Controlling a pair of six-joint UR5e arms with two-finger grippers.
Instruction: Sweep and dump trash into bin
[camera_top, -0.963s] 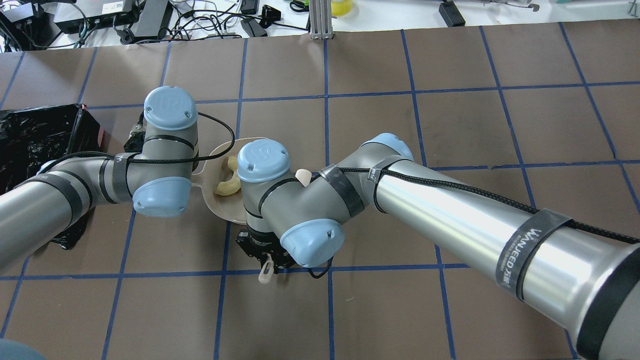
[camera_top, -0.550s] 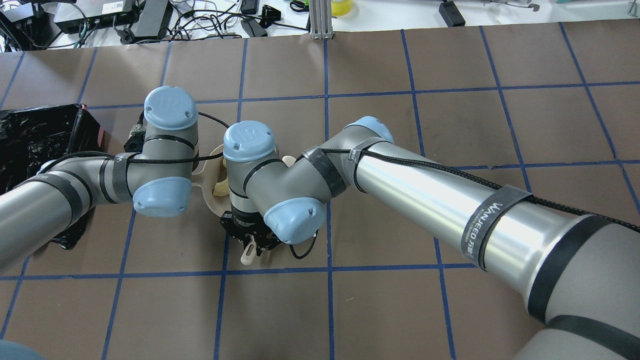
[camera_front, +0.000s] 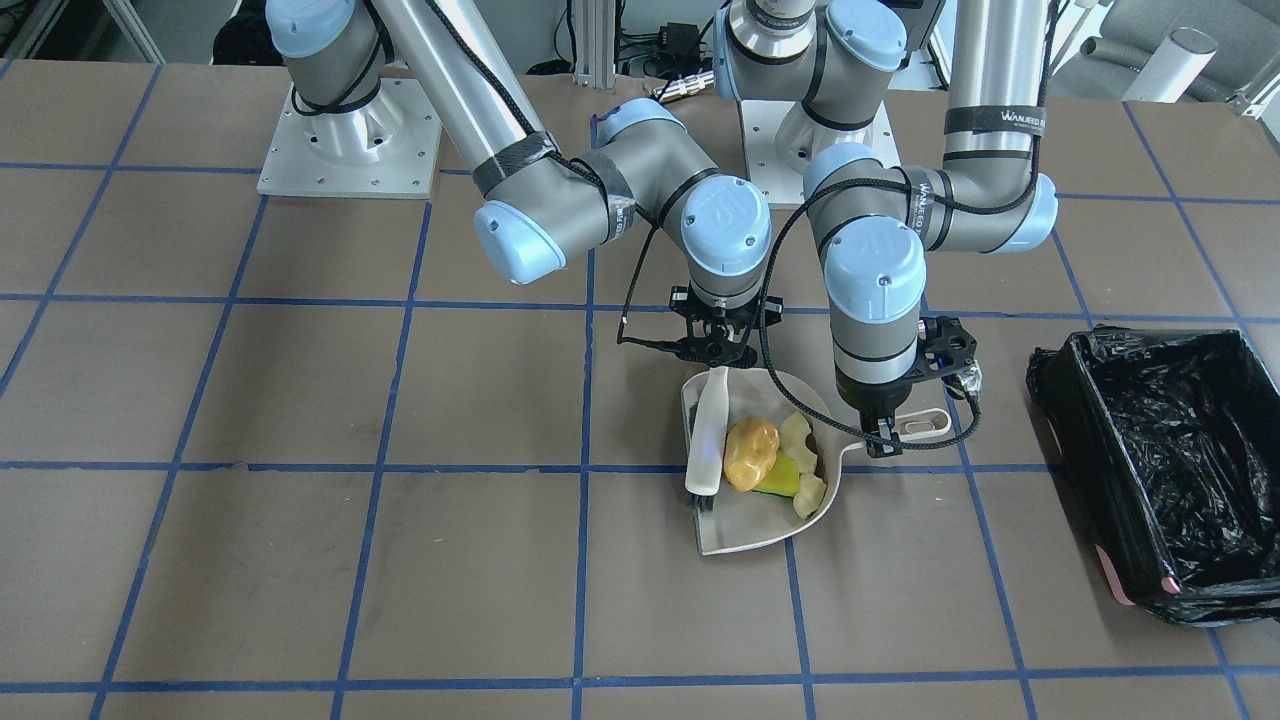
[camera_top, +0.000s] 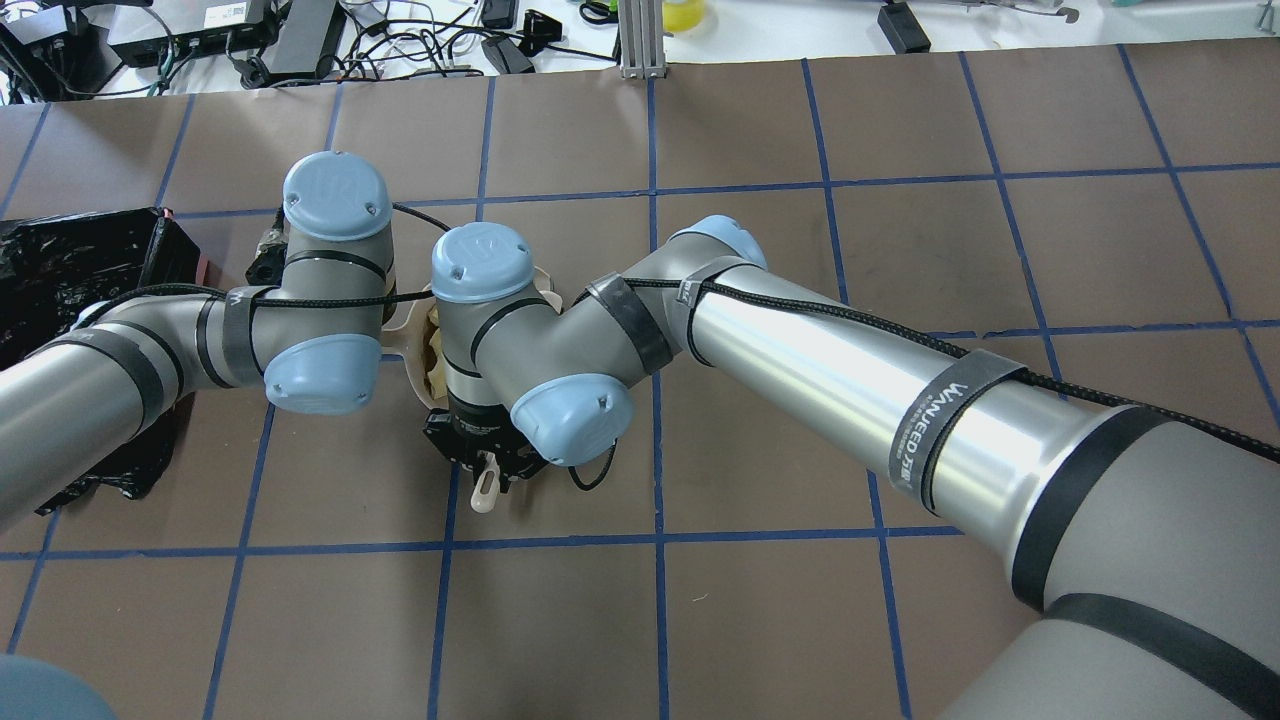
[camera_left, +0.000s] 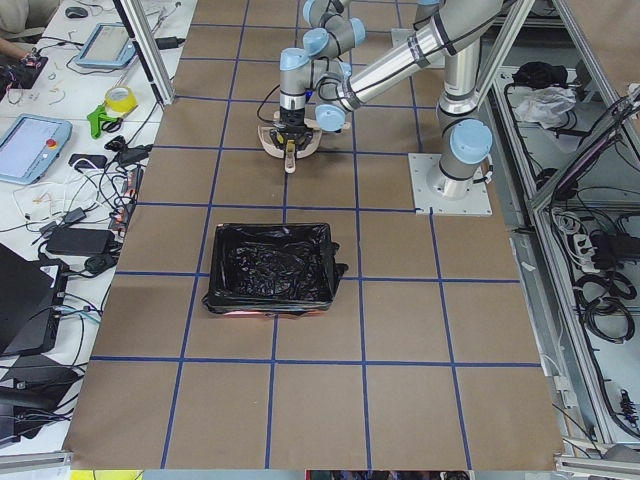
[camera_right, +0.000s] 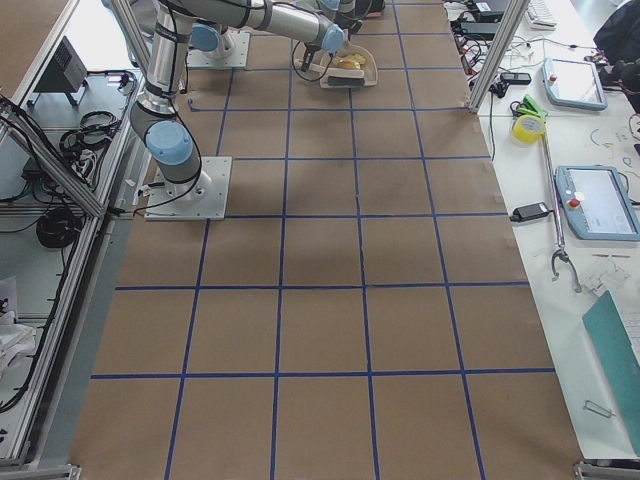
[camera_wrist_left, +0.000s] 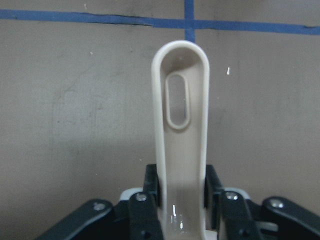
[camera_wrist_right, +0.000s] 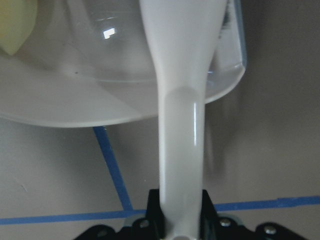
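Beige dustpan (camera_front: 745, 525) holds the trash (camera_front: 752, 452). The left gripper (camera_front: 885, 440) squeezes its handle; the right gripper (camera_front: 712, 352) squeezes the brush (camera_front: 708, 430) inside it. The bin (camera_front: 1150, 340) sits well apart, past the dustpan's handle end, nearest the left arm.

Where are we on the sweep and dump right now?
Done: all three trash pieces, the orange-brown lump, pale slice and yellow-green sponge, sit inside the dustpan. In hand: the left hand grips the pan's handle, and the right hand holds the brush at the pan's mouth. Left: carry the pan to the bin, which shows no trash, and tip it.
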